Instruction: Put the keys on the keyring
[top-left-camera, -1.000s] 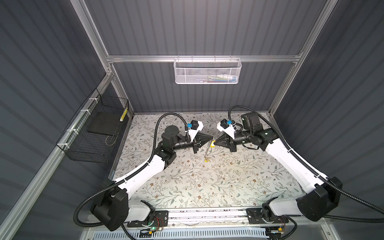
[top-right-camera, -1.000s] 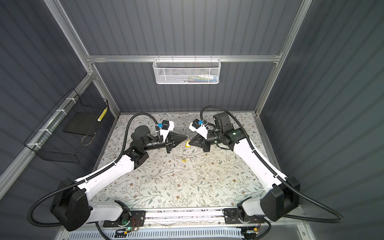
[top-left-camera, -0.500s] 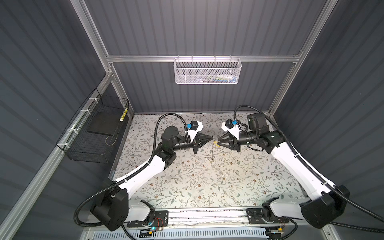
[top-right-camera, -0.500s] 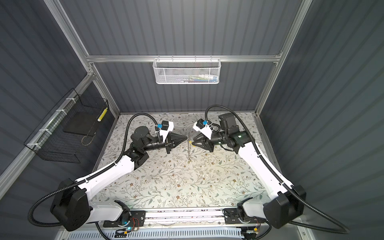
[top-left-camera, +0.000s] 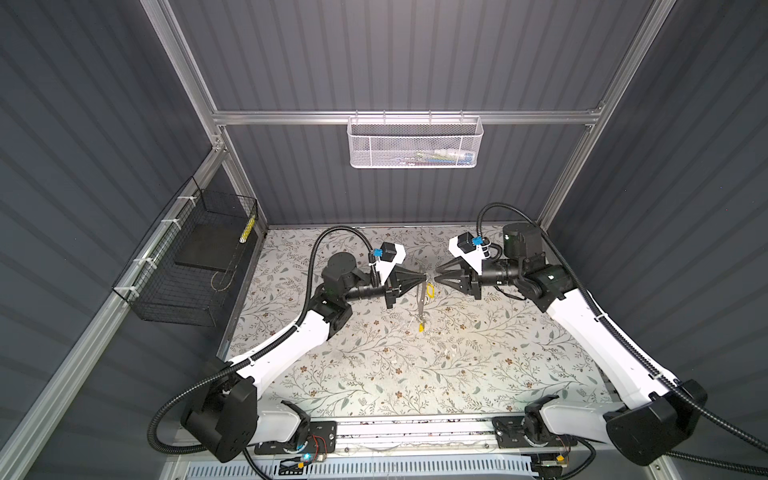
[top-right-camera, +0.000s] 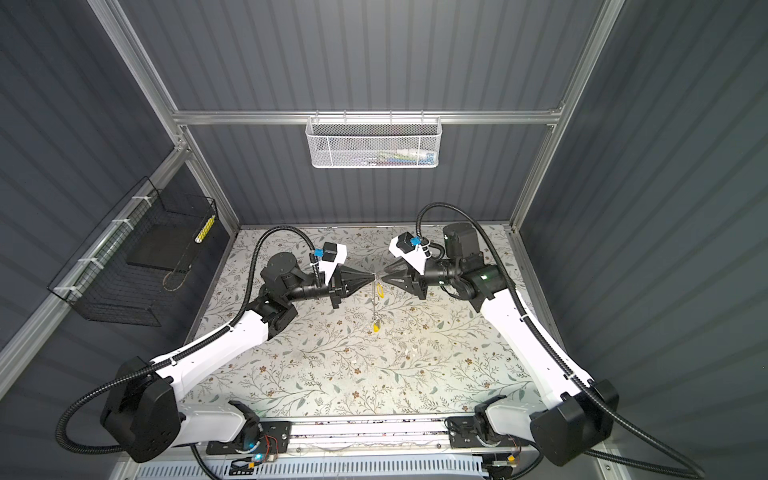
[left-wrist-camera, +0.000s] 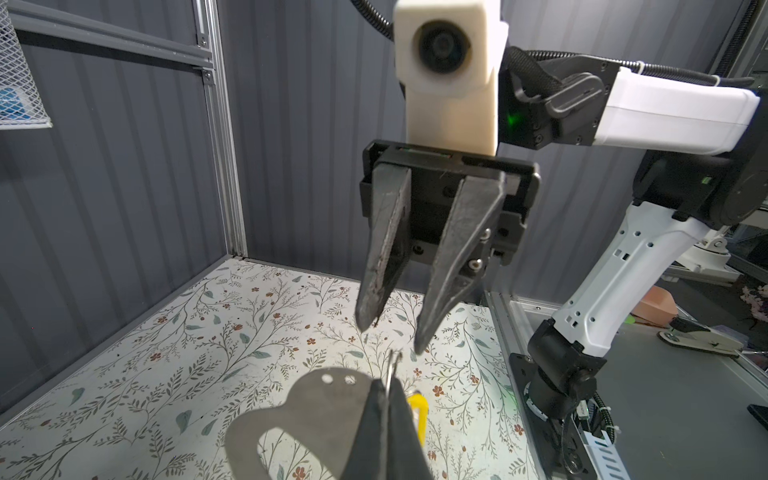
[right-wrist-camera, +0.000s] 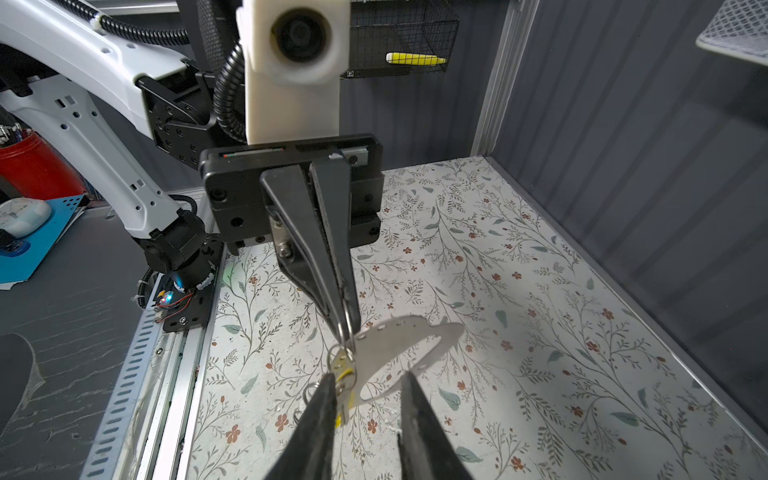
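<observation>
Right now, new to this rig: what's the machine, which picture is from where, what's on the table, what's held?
Two white robot arms stand at the front of a floral-patterned table, each ending in a two-fingered claw. The two wide pictures come from one overhead camera pair. The two close ones come from a camera on each wrist, facing the opposite arm. The left claw is shut at the end of a flat dark grey oval metal loop, which hangs from it. One small yellow plastic key tag hangs by that claw's tip. A second shows lower, hanging or touching the table, I can't tell. The right claw faces it, open and empty.
</observation>
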